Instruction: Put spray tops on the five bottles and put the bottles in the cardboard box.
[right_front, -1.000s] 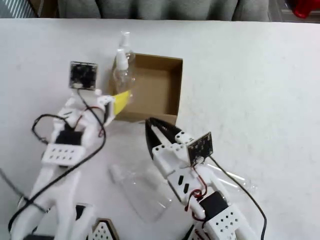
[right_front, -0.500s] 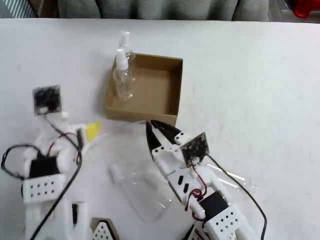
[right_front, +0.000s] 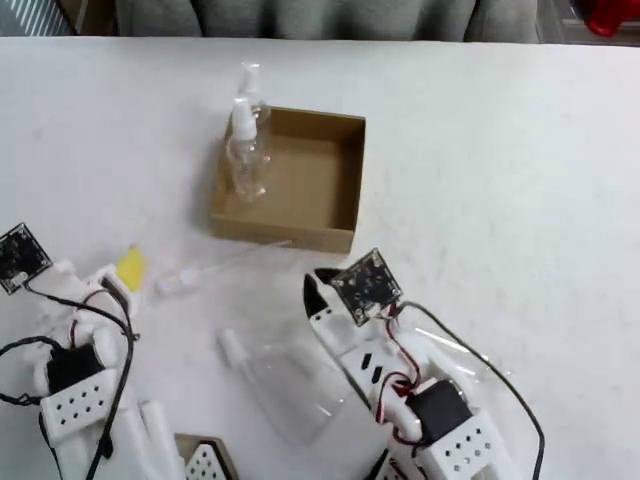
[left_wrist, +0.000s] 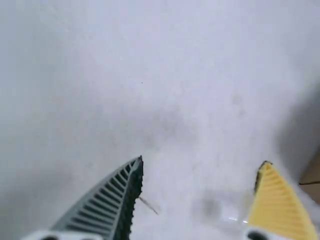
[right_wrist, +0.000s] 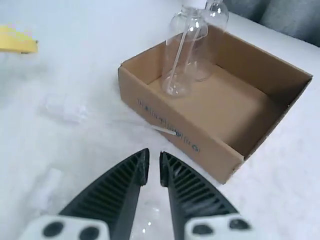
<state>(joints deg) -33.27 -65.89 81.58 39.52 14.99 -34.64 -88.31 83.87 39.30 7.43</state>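
Near the cardboard box (right_front: 280, 232), right claw (right_wrist: 153, 155) hovers narrow; left claw (left_wrist: 202, 162) gapes wide.

We log the box (right_front: 300, 195) as plain brown cardboard, matt, with raw cut edges. The bottles (right_front: 247, 155) in it are clear glossy plastic with white plastic tops. The spray top (right_front: 178, 281) is pale translucent plastic with a thin tube. We read the worktop (right_front: 500, 150) as white, matt and smooth. The loose bottle (right_front: 285, 385) is clear, shiny plastic. Right fingers (right_wrist: 125, 185) are black ribbed plastic, matt. Left fingers (left_wrist: 112, 197) are ribbed plastic, one grey, one yellow. The arm shells (right_front: 80, 415) are smooth white plastic.
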